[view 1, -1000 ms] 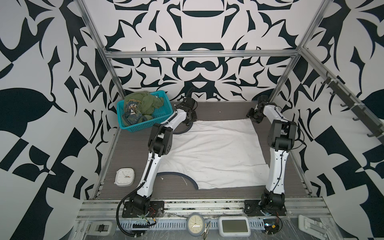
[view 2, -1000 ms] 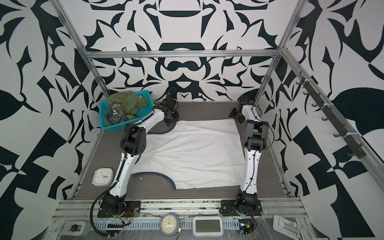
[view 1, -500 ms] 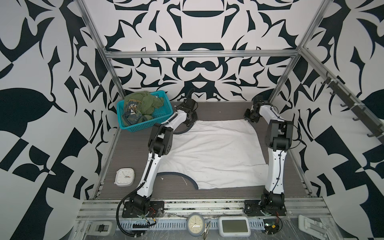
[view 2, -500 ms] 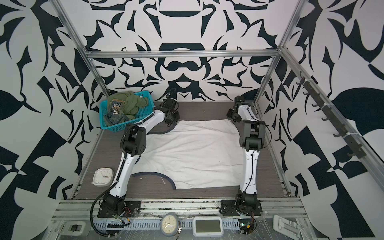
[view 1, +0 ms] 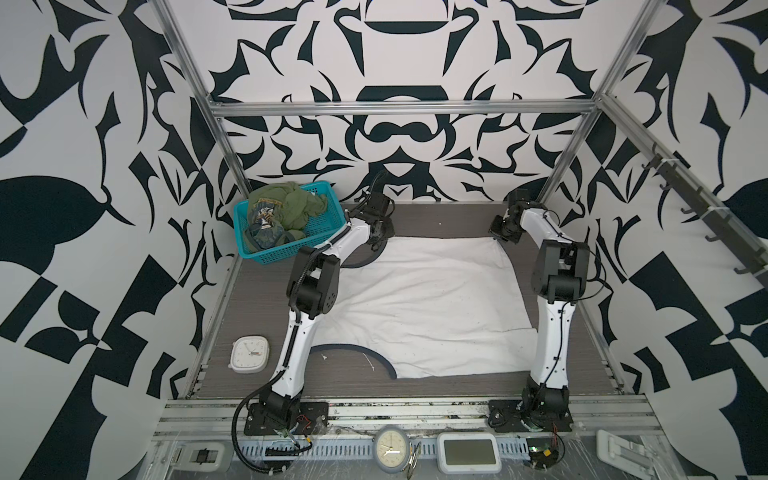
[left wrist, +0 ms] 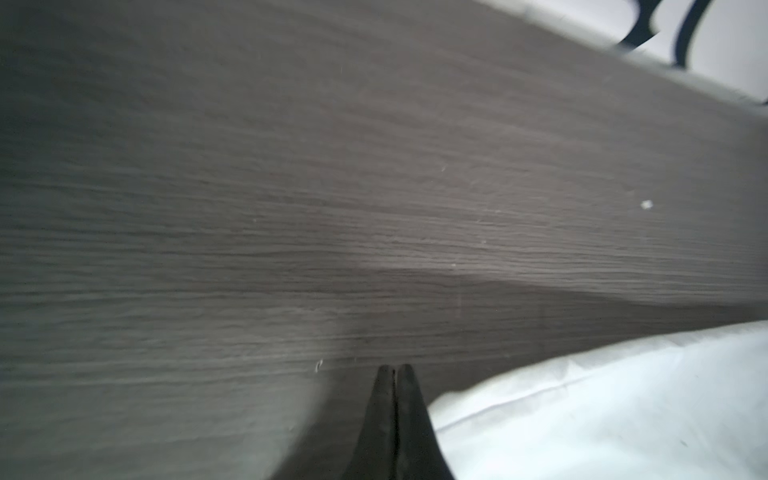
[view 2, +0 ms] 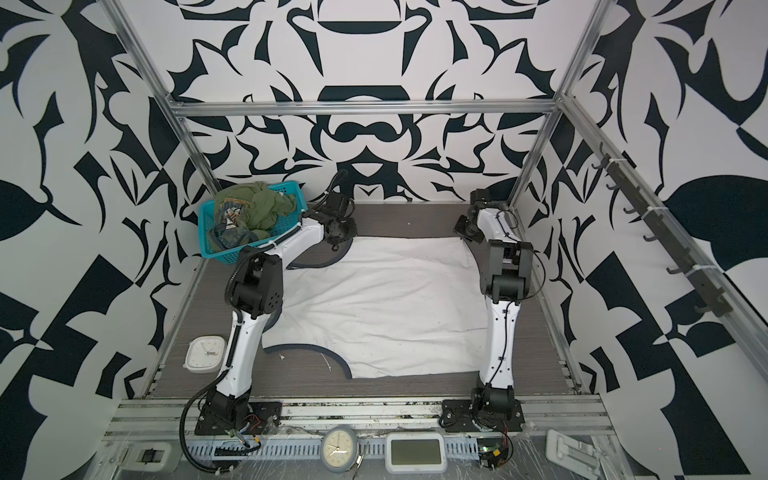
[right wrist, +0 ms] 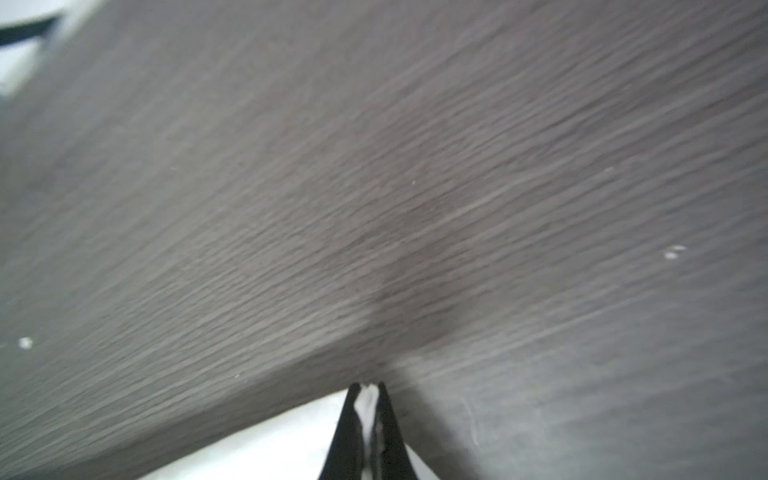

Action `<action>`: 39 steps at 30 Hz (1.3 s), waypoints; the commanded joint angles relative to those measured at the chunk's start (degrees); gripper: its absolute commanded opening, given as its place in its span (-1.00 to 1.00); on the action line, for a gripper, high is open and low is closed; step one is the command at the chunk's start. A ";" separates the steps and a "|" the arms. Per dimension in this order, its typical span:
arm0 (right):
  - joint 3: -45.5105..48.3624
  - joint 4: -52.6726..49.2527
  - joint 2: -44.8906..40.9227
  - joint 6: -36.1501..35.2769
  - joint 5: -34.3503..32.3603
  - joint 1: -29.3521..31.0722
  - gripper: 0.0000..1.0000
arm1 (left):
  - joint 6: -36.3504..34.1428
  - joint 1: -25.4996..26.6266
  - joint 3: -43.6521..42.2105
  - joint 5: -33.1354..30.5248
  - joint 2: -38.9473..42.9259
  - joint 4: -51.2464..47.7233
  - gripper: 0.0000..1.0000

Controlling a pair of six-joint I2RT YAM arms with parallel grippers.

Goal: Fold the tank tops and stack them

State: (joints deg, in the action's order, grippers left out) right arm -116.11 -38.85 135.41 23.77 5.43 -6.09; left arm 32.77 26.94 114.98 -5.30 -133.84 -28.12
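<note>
Since a second ago the right gripper (view 1: 505, 235) has barely moved and both claws have narrowed; the left gripper (view 1: 377, 243) has hardly shifted. White tank top lies spread flat and mostly smooth on the grey wood-grain table (view 1: 436, 216), filling the middle of it in both top views. Its dark trim (view 1: 353, 345) curves along the near left armhole. Right gripper sits at the white top's far right corner. In the right wrist view the fingertips (right wrist: 353, 390) are pinched on a sliver of white cloth (right wrist: 270, 440), with bare table beyond them. Left gripper sits at the white top's far left corner, over a dark strap edge. In the left wrist view its fingertips (left wrist: 409, 374) press tight together just beside the white cloth (left wrist: 602, 407); cannot tell whether any fabric is caught between them. Olive tank top (view 1: 291, 203) is bunched in the teal basket (view 1: 291, 254), off the white top's far left corner and just beyond the left gripper, with a blue-yellow print showing on its crumpled front. A square white clock (view 1: 249, 354) rests flat on the table off the white top's near left corner, apart from the cloth.
</note>
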 commanded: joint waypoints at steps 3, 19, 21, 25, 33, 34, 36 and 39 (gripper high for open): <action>5.50 5.09 -8.90 0.16 -1.36 -1.29 -0.96 | -1.53 1.36 -4.00 -2.77 4.84 4.19 -1.00; 25.88 15.63 -20.69 3.97 2.62 -3.75 -0.95 | -1.88 5.26 -22.42 -5.89 17.84 11.54 -1.00; 29.18 17.27 -22.83 4.38 2.75 -3.93 -0.95 | -1.84 6.05 -25.21 -6.33 19.84 11.90 -1.00; 36.37 20.70 -27.72 5.77 1.83 -4.07 -0.94 | -0.91 7.55 -31.63 -6.96 23.99 13.40 -1.00; 50.55 30.59 -36.51 9.90 -1.33 -4.32 -0.91 | 2.49 12.00 -42.33 -9.47 29.34 16.87 -1.00; 51.89 31.54 -37.14 10.16 -1.59 -4.41 -0.90 | 2.77 12.53 -43.47 -9.75 29.64 17.31 -1.00; 54.21 32.84 -38.20 11.38 -2.25 -4.55 -0.88 | 3.11 13.47 -45.31 -10.91 30.44 17.40 -1.00; 57.17 34.20 -39.72 13.07 -3.17 -4.67 -0.72 | 4.88 13.92 -47.99 -10.74 31.77 17.55 -1.00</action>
State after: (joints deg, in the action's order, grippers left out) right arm -60.49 -8.69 98.32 34.20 4.95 -10.28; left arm 35.18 40.60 68.79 -14.33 -105.01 -11.51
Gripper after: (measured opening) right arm 0.105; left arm 0.053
